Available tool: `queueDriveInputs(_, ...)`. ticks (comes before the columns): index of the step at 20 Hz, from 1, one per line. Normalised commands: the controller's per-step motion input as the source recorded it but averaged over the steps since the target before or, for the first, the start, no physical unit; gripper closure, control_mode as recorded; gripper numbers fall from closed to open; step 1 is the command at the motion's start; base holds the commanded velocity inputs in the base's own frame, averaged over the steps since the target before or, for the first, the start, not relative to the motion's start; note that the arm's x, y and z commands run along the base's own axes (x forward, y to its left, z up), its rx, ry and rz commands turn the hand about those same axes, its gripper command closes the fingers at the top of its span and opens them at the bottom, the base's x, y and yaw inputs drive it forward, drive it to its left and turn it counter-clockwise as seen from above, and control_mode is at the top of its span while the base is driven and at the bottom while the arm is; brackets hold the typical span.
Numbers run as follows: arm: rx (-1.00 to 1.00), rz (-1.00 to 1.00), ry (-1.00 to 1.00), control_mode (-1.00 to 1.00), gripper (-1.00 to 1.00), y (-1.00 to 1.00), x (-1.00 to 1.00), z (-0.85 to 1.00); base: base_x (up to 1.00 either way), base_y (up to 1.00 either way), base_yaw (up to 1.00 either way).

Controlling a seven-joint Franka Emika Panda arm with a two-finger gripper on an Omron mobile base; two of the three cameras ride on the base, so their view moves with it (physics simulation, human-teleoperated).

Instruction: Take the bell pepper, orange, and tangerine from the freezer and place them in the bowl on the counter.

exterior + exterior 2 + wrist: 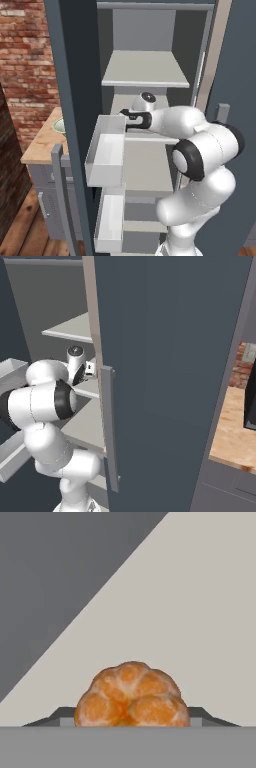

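The white robot arm reaches into the tall dark blue-grey freezer (75, 75), over a pale grey shelf (145, 70) inside it. Its door stands open. The two-finger gripper (121, 116) is at the end of the arm, just above the back edge of a see-through white box-shaped bin (106, 152) on the inside of the open door. A second bin like it (110, 222) sits lower down.

In the hand view, a round, lumpy orange-brown fruit (132, 695) fills the bottom middle. It looks like a peeled tangerine, with fat pale-orange pieces that meet at a darker middle. It sits right at the gripper, with a flat pale grey shelf surface behind it. The finger tips are hidden, so I cannot tell if the gripper is squeezing the fruit or is loose.

To the left, past the freezer door, is the light speckled wooden counter (42, 142) on a low grey cabinet. A bit of the pale greenish-white bowl (59, 125) peeks out there.
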Motion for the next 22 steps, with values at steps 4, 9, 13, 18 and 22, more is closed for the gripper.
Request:
queueDriveInputs(4, 0.00, -0.01, -0.06, -1.00, 1.00, -0.24, -0.65, 0.33, 0.00, 0.00, 0.00)
queueDriveInputs(9, 0.00, 0.00, -0.03, -1.00, 1.00, -0.20, -0.75, 0.47, 0.00, 0.00, 0.00)
queueDriveInputs(13, 0.00, 0.00, -0.01, -1.00, 1.00, -0.11, -0.83, 0.58, 0.00, 0.00, 0.00)
queueDriveInputs(18, 0.00, 0.00, 0.00, -1.00, 1.00, -0.14, -0.83, 0.69, 0.00, 0.00, 0.00)
queueDriveInputs(22, 0.00, 0.00, 0.00, -1.00, 1.00, -0.17, -0.79, 0.65, 0.00, 0.00, 0.00)
